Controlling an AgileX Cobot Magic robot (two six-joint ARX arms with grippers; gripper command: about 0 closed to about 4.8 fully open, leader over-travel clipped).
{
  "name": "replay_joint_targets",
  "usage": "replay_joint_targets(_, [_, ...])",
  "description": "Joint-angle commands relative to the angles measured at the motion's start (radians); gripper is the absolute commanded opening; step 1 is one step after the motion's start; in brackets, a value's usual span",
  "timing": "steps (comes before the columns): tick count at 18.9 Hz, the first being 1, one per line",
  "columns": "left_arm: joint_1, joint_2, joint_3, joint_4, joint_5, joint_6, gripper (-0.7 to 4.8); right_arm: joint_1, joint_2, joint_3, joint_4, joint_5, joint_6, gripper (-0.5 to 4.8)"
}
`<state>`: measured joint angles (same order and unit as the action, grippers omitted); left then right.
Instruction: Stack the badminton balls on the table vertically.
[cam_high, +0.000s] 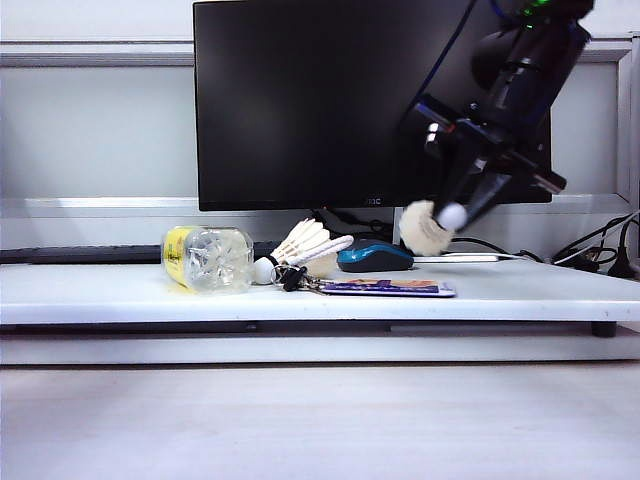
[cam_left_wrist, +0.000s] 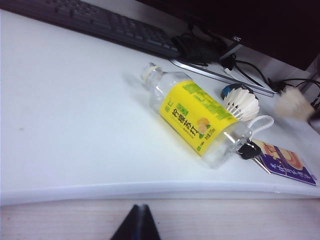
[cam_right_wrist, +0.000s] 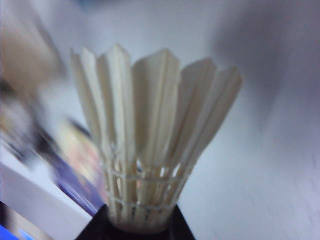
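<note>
Shuttlecock (cam_right_wrist: 150, 145) number one sits clamped at its cork end between the dark fingers of the right gripper (cam_right_wrist: 140, 231), feathers fanning out away from the wrist camera. From across the room that right gripper (cam_high: 470, 205) hangs in the air in front of the black monitor (cam_high: 320, 100), tilted down and to the left, with the held shuttlecock (cam_high: 432, 227) well above the white table (cam_high: 100, 290) and its skirt blurred. It hovers to the right of the blue mouse (cam_high: 374, 258) without touching it.

Outward from there, the second shuttlecock (cam_high: 300, 250) lies on its side on the table, cork tip toward the clear bottle (cam_high: 208, 259) and skirt opening toward the mouse. The bottle, with its yellow label, also lies on its side, just beside that cork. In front of the lying shuttlecock is a bunch of keys (cam_high: 292, 277) on a white cord, and next to them a flat purple card (cam_high: 388, 288). A dark keyboard (cam_left_wrist: 100, 25) runs along the back of the table, under the monitor.

Of the left gripper (cam_left_wrist: 136, 224) only a dark tip shows at the edge of its wrist view, back over the pale wood surface short of the table's front edge, well apart from the bottle (cam_left_wrist: 195, 117) and the lying shuttlecock (cam_left_wrist: 241, 103); whether its jaws are wide or closed I cannot tell.
</note>
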<state>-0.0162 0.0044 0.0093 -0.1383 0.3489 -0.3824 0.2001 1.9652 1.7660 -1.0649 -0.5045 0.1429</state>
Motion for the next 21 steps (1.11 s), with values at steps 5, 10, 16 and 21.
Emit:
replay_joint_targets(5, [-0.001, -0.003, -0.001, -0.019, 0.014, -0.018, -0.05, -0.01, -0.005, 0.002, 0.208, 0.056, 0.411, 0.81])
replay_joint_targets(10, [-0.001, -0.003, -0.001, -0.018, 0.014, -0.018, -0.05, -0.005, -0.005, 0.002, 0.095, 0.164, 0.648, 0.85])
replay_joint_targets(16, [-0.001, -0.003, -0.001, -0.018, 0.014, -0.018, -0.05, 0.07, -0.011, 0.002, 0.07, 0.403, 0.809, 0.86])
replay_joint_targets(21, [-0.001, -0.003, -0.001, -0.018, 0.016, -0.018, -0.05, 0.142, -0.01, 0.002, 0.137, 0.493, 0.975, 1.0])
